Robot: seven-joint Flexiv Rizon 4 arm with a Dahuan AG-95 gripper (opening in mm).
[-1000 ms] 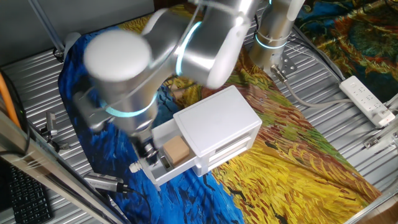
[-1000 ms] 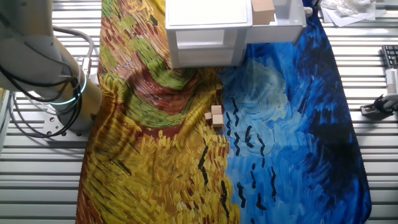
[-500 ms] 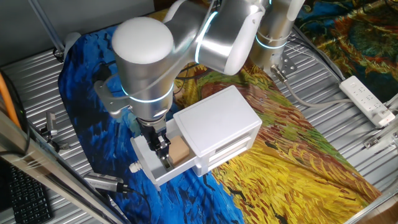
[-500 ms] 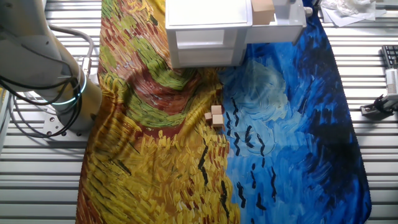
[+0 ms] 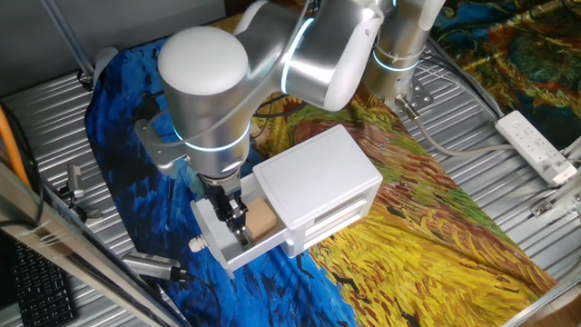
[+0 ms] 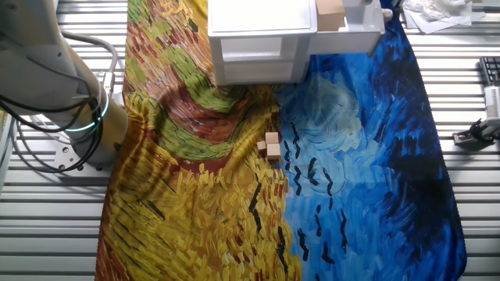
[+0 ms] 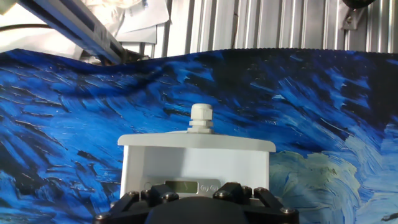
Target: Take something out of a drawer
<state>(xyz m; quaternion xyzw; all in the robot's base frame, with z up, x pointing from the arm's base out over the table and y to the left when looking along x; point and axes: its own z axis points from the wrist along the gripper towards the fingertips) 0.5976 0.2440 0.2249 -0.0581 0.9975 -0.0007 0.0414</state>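
The white drawer (image 5: pixel 221 250) stands pulled out of the small white cabinet (image 5: pixel 318 177), its round knob (image 5: pixel 194 243) at the front. A light-brown wooden block (image 5: pixel 260 219) lies inside it against the cabinet. My gripper (image 5: pixel 238 218) reaches down into the drawer, its black fingers just left of the block; the frames do not show whether the jaws hold it. The other fixed view shows the block (image 6: pixel 330 12) and the drawer (image 6: pixel 351 28) at the top edge. The hand view shows the drawer front (image 7: pixel 196 155), the knob (image 7: pixel 201 117) and a flat grey piece (image 7: pixel 180 185); the fingertips are hidden.
Three small wooden blocks (image 6: pixel 269 146) lie loose on the painted cloth (image 6: pixel 351 156) in front of the cabinet. A white power strip (image 5: pixel 536 145) lies at the right on the metal table. The arm's base (image 6: pixel 78 117) stands at the cloth's edge.
A second ago the arm was blurred and further left; it has swung right and set the fingers into the drawer beside the block. Over the last half second it has barely moved.
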